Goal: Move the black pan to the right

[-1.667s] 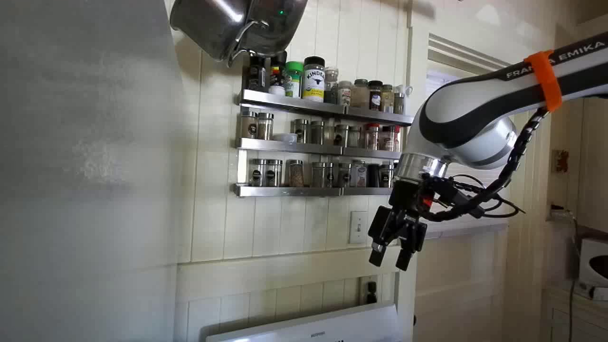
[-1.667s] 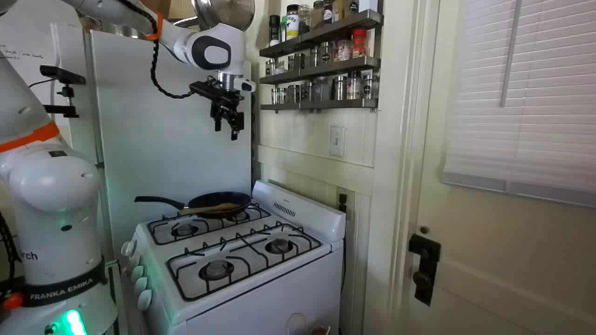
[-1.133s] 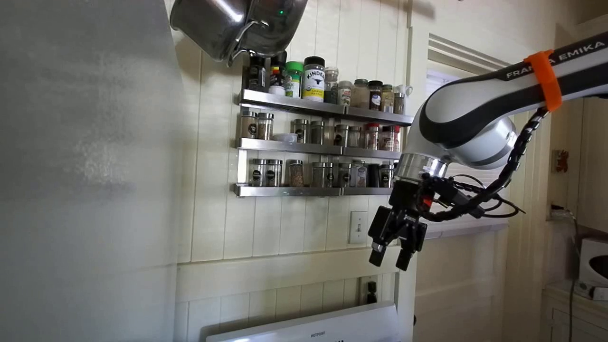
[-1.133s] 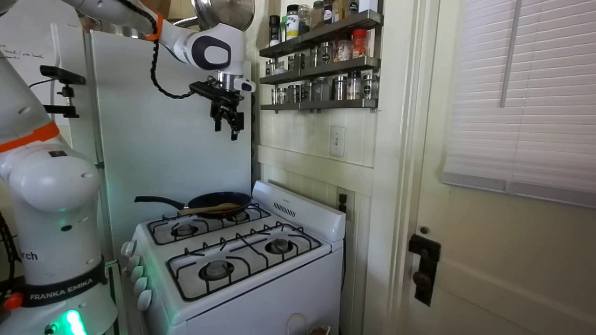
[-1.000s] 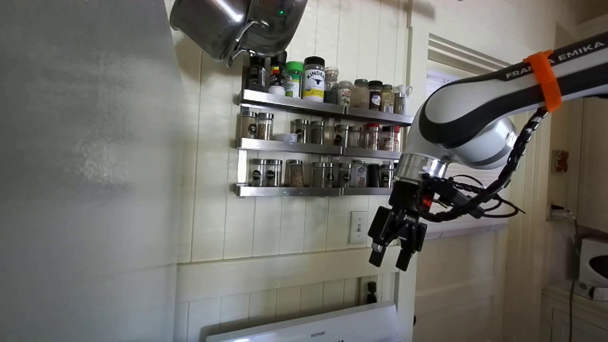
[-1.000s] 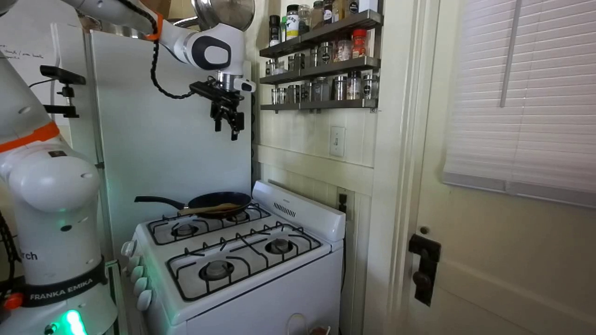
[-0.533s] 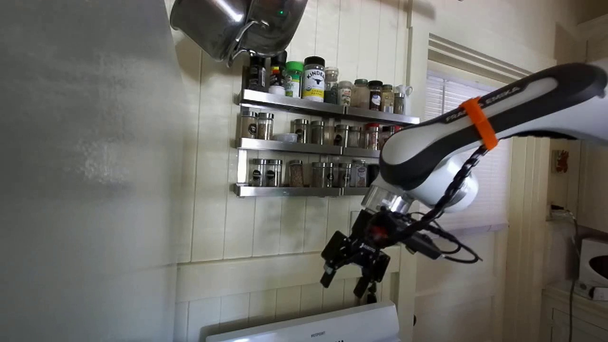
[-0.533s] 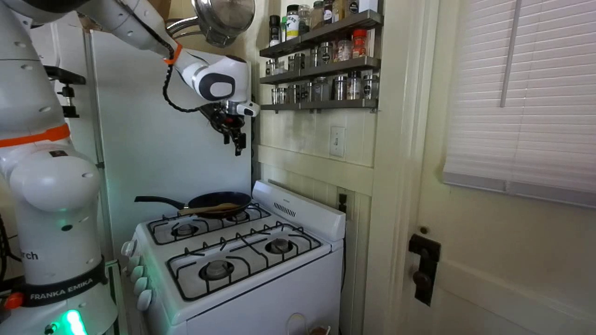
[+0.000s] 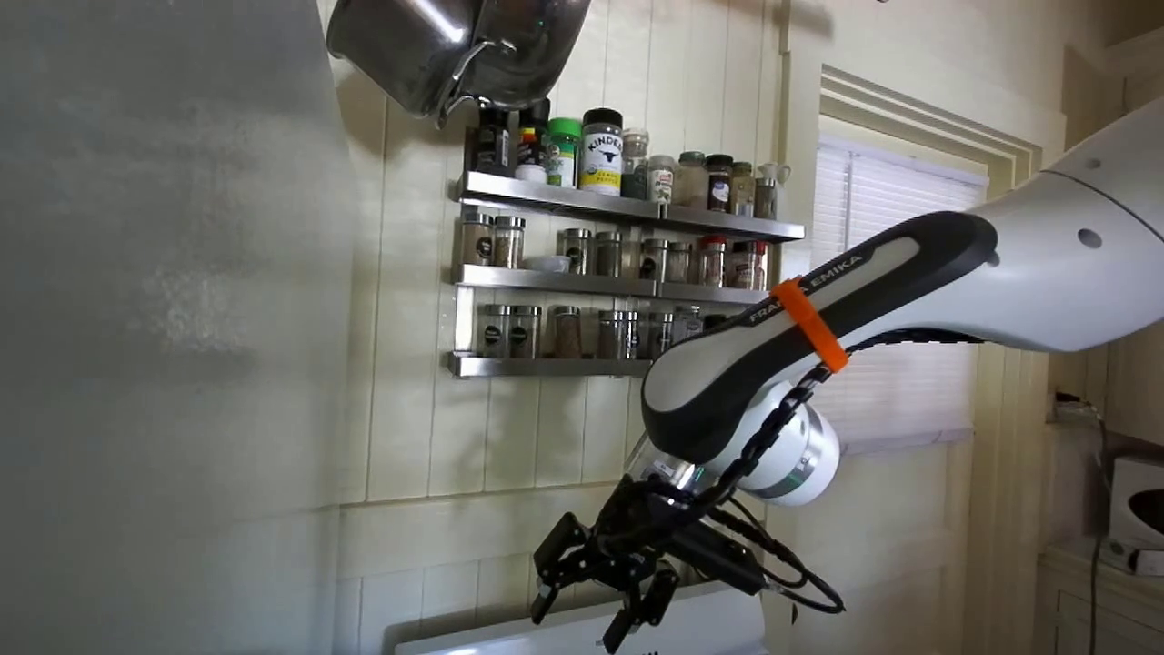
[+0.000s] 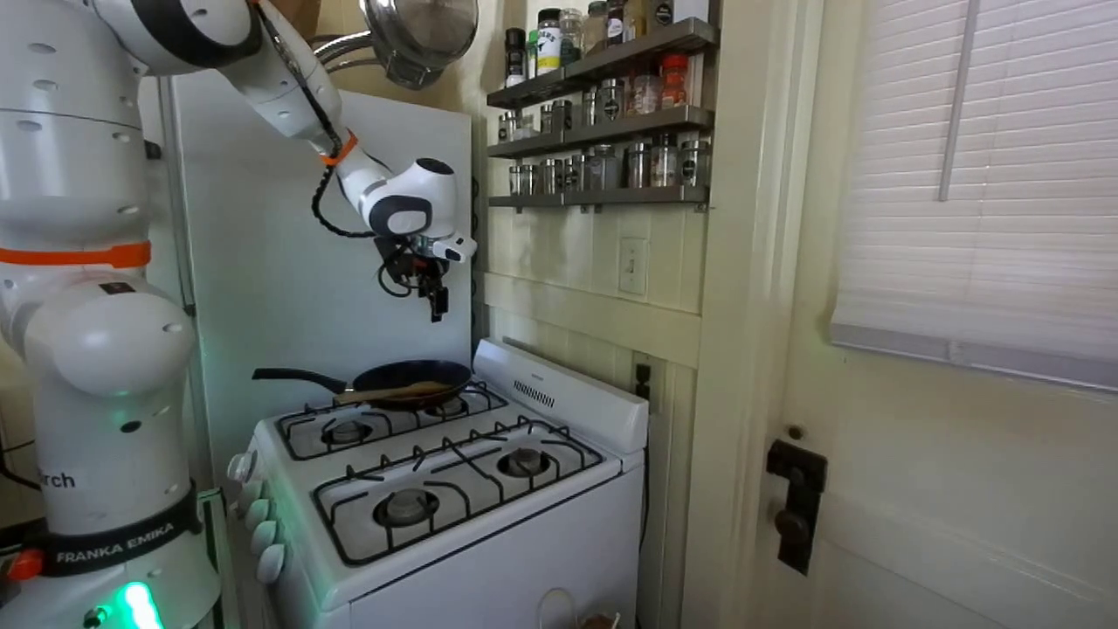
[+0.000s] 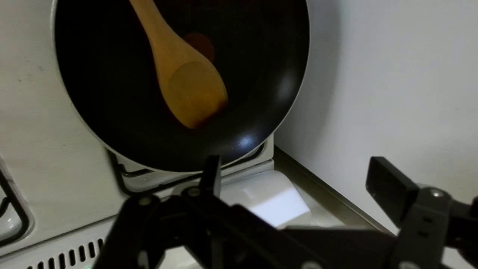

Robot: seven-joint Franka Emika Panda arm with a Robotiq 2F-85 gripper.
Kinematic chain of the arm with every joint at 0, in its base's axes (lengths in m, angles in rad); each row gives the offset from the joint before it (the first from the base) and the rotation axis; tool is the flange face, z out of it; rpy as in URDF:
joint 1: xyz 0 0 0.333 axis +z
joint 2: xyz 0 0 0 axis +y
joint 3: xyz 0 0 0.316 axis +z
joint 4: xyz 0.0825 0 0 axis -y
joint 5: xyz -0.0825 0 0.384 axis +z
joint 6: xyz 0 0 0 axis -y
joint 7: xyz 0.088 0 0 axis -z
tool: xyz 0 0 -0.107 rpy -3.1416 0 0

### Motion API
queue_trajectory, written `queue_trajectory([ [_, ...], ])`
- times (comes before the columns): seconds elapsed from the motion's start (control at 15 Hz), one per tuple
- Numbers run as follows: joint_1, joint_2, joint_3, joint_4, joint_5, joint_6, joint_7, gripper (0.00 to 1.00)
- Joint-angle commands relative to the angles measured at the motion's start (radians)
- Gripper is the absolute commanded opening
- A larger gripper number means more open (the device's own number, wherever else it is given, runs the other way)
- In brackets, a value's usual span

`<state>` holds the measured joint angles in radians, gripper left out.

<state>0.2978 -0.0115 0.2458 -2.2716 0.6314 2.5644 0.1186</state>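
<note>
The black pan [image 10: 419, 370] sits on the far rear burner of the white stove, beside the fridge side. Its handle [image 10: 301, 376] points toward the stove front. A wooden spoon [image 10: 393, 392] lies in it. In the wrist view the pan [image 11: 257, 74] fills the upper left, with the spoon [image 11: 186, 82] inside; its handle is out of that view. My gripper [image 10: 437, 313] is above the pan and apart from it, near the stove's back panel. It is open and empty, its fingers wide apart in the wrist view [image 11: 295, 168] and in an exterior view [image 9: 577, 626].
The stove [image 10: 489, 542] has black grates [image 10: 463, 489] on its near side. Its back panel [image 10: 559, 393] rises behind. The fridge [image 10: 323, 236] stands close beside the pan. Spice shelves [image 10: 603, 131] hang on the wall. Metal pots [image 9: 455, 55] hang higher up.
After staying still at first, the arm has come down toward the stove. In an exterior view the gripper has moved down and left and tilted. It stays open; the pan has not moved.
</note>
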Motion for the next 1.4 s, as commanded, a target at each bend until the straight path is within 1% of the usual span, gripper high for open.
queue_trajectory([
  [0.0, -0.006, 0.018, 0.012, 0.027, 0.049, -0.030, 0.017, 1.00],
  [0.13, 0.003, 0.054, 0.024, 0.069, 0.116, -0.063, 0.035, 1.00],
  [0.27, 0.008, 0.084, 0.040, 0.114, 0.161, -0.116, 0.093, 1.00],
  [0.4, 0.015, 0.108, 0.056, 0.150, 0.180, -0.150, 0.184, 1.00],
  [0.67, 0.034, 0.145, 0.074, 0.195, 0.182, -0.201, 0.393, 1.00],
  [0.73, 0.037, 0.150, 0.079, 0.206, 0.202, -0.228, 0.426, 1.00],
  [0.8, 0.040, 0.150, 0.082, 0.211, 0.223, -0.253, 0.455, 1.00],
  [1.0, 0.053, 0.120, 0.088, 0.191, 0.240, -0.319, 0.605, 1.00],
  [1.13, 0.054, 0.083, 0.092, 0.163, 0.257, -0.397, 0.685, 1.00],
  [1.27, 0.048, 0.038, 0.094, 0.133, 0.294, -0.490, 0.725, 1.00],
  [1.33, 0.042, 0.023, 0.092, 0.128, 0.317, -0.563, 0.735, 1.00],
])
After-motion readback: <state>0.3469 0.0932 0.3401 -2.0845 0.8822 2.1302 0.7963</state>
